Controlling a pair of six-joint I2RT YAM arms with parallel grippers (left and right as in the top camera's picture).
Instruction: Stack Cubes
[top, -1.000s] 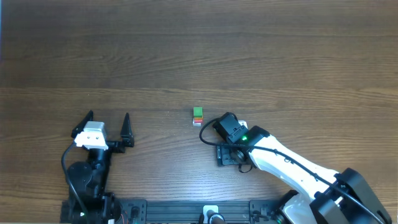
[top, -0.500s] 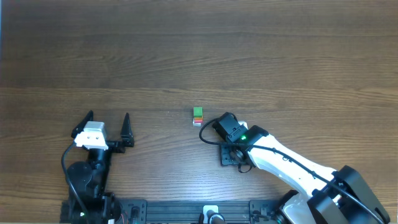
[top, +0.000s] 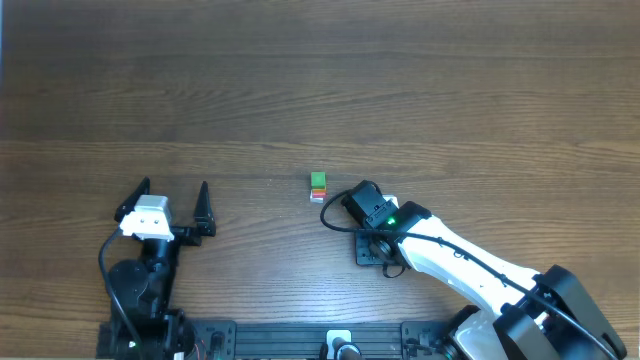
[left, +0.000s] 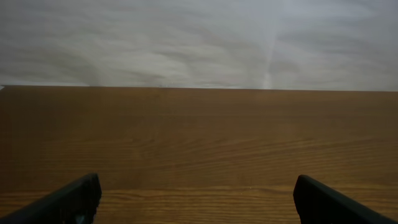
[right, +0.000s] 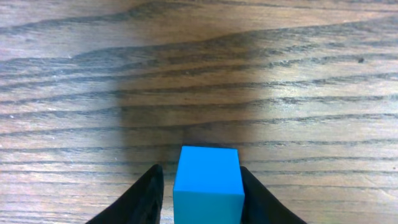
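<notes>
Right wrist view shows the blue cube (right: 208, 177) clamped between the right jaws, left jaws spread wide.

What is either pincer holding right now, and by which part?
The right pincer grips a blue cube by its two opposite side faces. The left pincer is open, holding nothing.

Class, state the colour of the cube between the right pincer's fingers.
Blue. The cube shows best in the right wrist view.
</notes>
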